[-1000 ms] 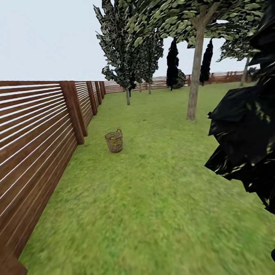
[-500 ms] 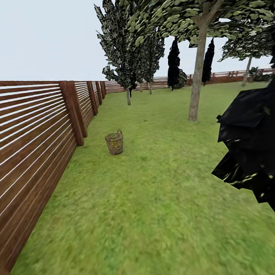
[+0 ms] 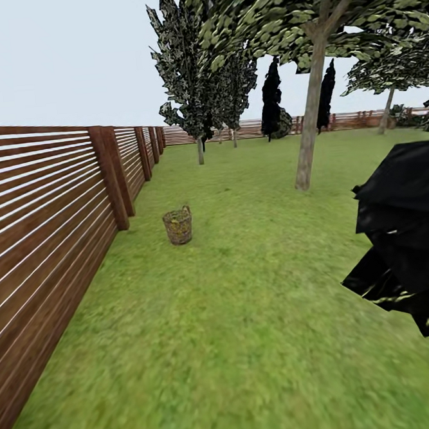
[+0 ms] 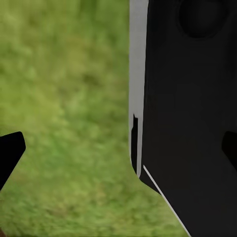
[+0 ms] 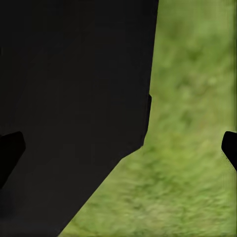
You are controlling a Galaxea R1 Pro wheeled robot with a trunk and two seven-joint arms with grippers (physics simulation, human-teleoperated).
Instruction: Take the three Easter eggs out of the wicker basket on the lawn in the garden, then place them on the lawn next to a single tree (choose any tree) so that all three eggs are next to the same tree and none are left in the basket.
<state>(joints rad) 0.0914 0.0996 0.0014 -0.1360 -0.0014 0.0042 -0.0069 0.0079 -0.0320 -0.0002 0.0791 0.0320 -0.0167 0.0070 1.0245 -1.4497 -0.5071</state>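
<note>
Head view: the wicker basket [image 3: 178, 226] stands on the lawn [image 3: 248, 315] at about eleven o'clock, near the wooden fence [image 3: 53, 214]. The tree [image 3: 310, 123] rises at one o'clock, well apart from it. A near-black bush [image 3: 410, 244] sits at three o'clock. In the wrist views, each end effector's fingertips sit wide apart, released, over grass.
</note>
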